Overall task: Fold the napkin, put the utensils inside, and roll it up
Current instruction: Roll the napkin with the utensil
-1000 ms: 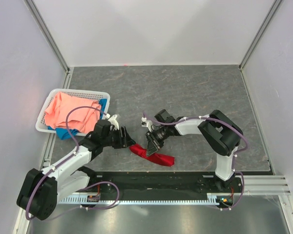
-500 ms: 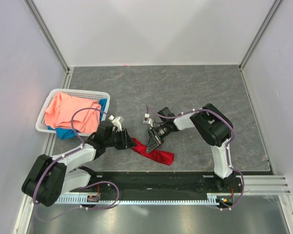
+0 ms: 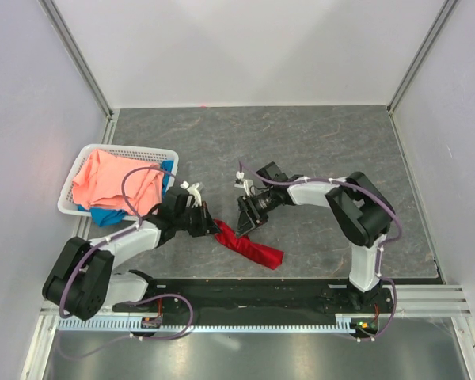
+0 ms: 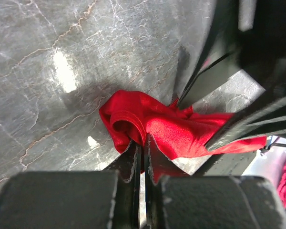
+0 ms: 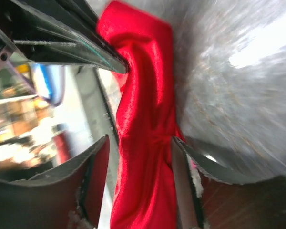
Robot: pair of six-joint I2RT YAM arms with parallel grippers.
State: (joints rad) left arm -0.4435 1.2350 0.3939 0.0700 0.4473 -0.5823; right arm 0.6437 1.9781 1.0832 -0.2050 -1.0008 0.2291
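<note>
The deep red napkin (image 3: 252, 248) lies bunched in a long crumpled strip on the grey table, near the front. My left gripper (image 3: 211, 226) sits at the strip's left end, and the left wrist view shows it (image 4: 143, 145) shut on a fold of the napkin (image 4: 181, 131). My right gripper (image 3: 244, 222) hovers just above the napkin's middle. In the right wrist view it (image 5: 139, 160) stands open, with the red napkin (image 5: 144, 102) running loosely between the jaws and touching only the right one. The utensils are out of view.
A white mesh basket (image 3: 127, 149) at the left holds a salmon-pink cloth (image 3: 111, 178) and a blue cloth (image 3: 103, 215). My left arm's cable loops over it. Pale walls close in the table on three sides. The black base rail (image 3: 253, 294) runs along the front.
My left gripper has slid right and shut on the napkin's left end. My right gripper has opened and let the cloth go, shifting slightly back.
</note>
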